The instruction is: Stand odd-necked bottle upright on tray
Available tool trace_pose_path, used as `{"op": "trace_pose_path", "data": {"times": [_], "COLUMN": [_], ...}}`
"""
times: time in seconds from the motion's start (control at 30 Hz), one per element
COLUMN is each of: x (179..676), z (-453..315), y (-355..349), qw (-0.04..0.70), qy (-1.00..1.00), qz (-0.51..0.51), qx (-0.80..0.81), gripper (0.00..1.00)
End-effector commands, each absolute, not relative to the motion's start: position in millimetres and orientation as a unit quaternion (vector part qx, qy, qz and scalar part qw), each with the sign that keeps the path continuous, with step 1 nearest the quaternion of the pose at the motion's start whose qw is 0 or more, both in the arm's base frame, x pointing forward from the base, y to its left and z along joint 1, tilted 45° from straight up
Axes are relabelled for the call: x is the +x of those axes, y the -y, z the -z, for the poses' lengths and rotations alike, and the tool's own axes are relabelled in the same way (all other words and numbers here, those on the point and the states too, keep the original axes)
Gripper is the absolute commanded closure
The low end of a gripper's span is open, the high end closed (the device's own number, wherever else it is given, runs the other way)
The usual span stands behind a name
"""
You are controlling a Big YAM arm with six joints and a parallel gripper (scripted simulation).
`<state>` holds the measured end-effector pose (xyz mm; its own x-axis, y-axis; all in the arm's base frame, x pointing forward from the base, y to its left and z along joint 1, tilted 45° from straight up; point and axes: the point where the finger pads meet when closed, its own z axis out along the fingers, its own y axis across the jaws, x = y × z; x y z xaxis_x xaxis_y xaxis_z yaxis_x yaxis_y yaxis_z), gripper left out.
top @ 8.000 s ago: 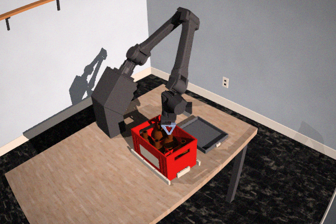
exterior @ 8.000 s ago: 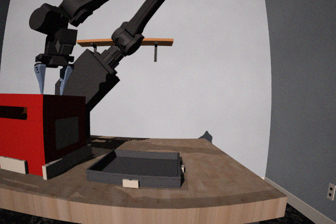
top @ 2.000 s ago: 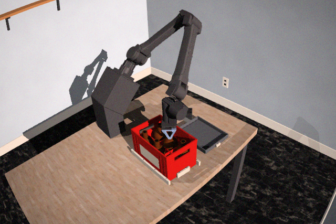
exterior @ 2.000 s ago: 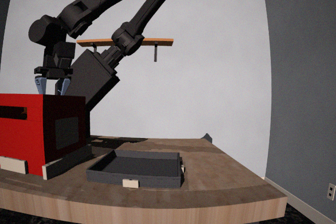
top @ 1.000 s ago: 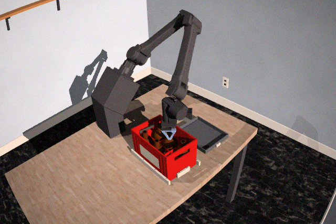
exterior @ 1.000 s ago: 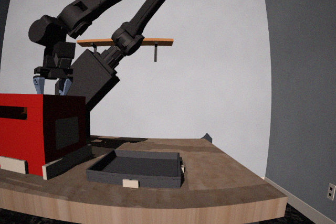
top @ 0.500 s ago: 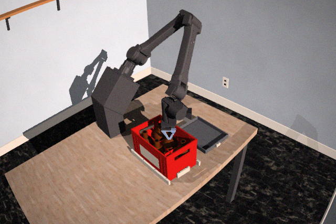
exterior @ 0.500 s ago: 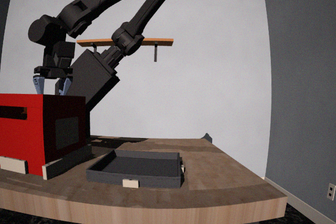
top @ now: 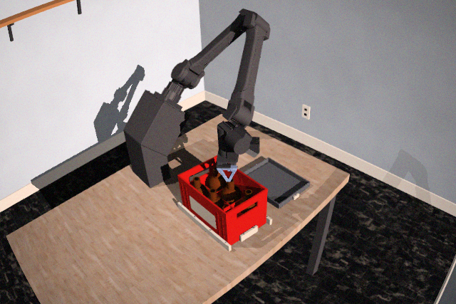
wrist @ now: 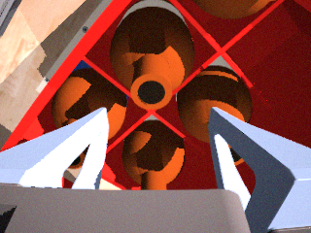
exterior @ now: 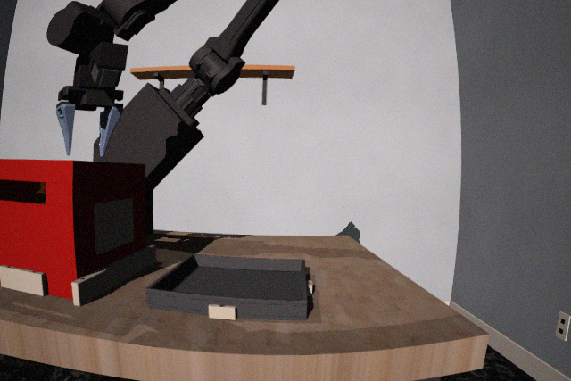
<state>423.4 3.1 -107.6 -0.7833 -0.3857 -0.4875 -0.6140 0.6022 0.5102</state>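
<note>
The red crate (top: 225, 202) stands on the table and holds several brown bottles in its cells. In the wrist view I look straight down on them; one bottle's open neck (wrist: 151, 91) is below and between my fingers, a little ahead of them. My gripper (wrist: 157, 116) is open and holds nothing. In the side view its fingertips (exterior: 85, 132) hang just above the crate's rim (exterior: 69, 162). In the top view the gripper (top: 226, 174) is over the crate's far part. The dark grey tray (exterior: 235, 285) lies empty to the right of the crate.
The arm's dark base box (top: 152, 134) stands behind the crate. Pale stop blocks (top: 248, 232) lie along the crate's foot and at the tray's edge (exterior: 222, 310). The table's curved front edge (exterior: 277, 358) is close to the tray.
</note>
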Motion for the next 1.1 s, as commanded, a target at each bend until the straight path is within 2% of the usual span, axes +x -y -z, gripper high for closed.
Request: {"op": "trace_pose_path", "data": {"times": [0.0,0.73,0.77,1.07], "x": [438.0,430.7,430.7,430.7], "z": [87.8,64.4,64.4,64.4], "y": [15.7,33.0,33.0,33.0], "qw": [0.184,0.178,0.178,0.178], "qy": [-0.878,-0.876,-0.876,-0.877], "qz": [-0.331,-0.334,-0.334,-0.334], "qx": [-0.293,-0.298,-0.298,-0.296], "gripper": [0.39,0.39,1.0,1.0]}}
